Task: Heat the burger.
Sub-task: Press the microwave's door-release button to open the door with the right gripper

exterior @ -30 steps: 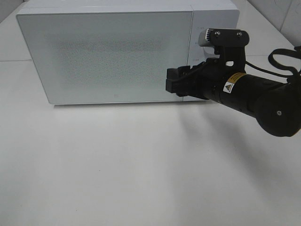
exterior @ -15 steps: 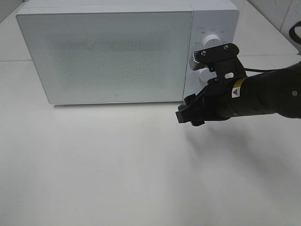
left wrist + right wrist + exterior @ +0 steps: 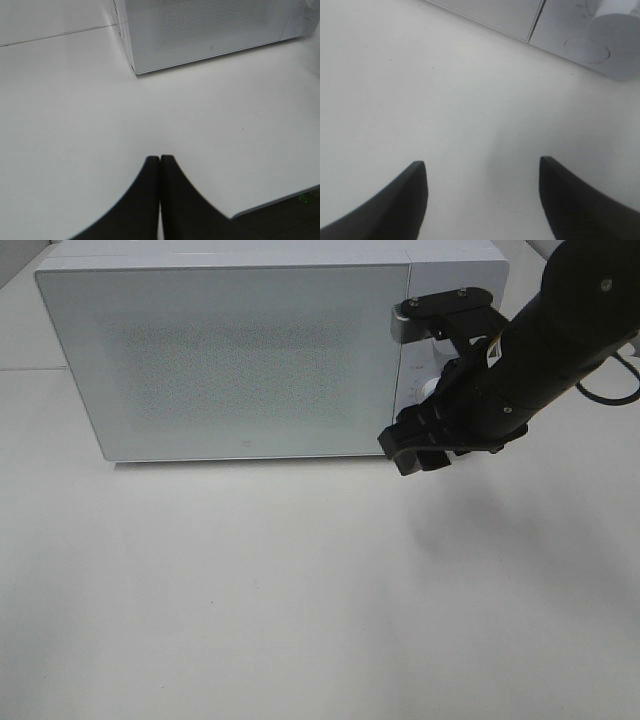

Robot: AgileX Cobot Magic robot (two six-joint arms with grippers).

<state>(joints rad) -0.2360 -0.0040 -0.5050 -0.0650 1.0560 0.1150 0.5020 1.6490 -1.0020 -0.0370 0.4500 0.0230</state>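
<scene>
burger: not to be seen in any view; the worktop (image 3: pixel 250 590) in view carries no burger or plate, so it is either behind the shut door or out of frame, and I cannot tell which.
microwave (image 3: pixel 230 360): white, standing at the back of the worktop; its frosted door (image 3: pixel 210 25) is closed and hides the inside.
right gripper (image 3: pixel 412 448): released, jaws wide apart and empty, hanging low in front of the control panel (image 3: pixel 455 275), above the worktop.
left gripper (image 3: pixel 159 160): clenched on nothing, fingers pressed together, well apart from the microwave.
risk, timer: the knob (image 3: pixel 620 45) sits off to one side of the open jaws; closing from here would likely catch air or scrape the panel.
risk, shove: the arm is close against the panel, so a push could slide the microwave back.
risk, empty run: starting the heat without the burger inside.
in the way: the arm itself covers most of the panel from above; a black cable (image 3: pixel 610 390) trails beside it.
</scene>
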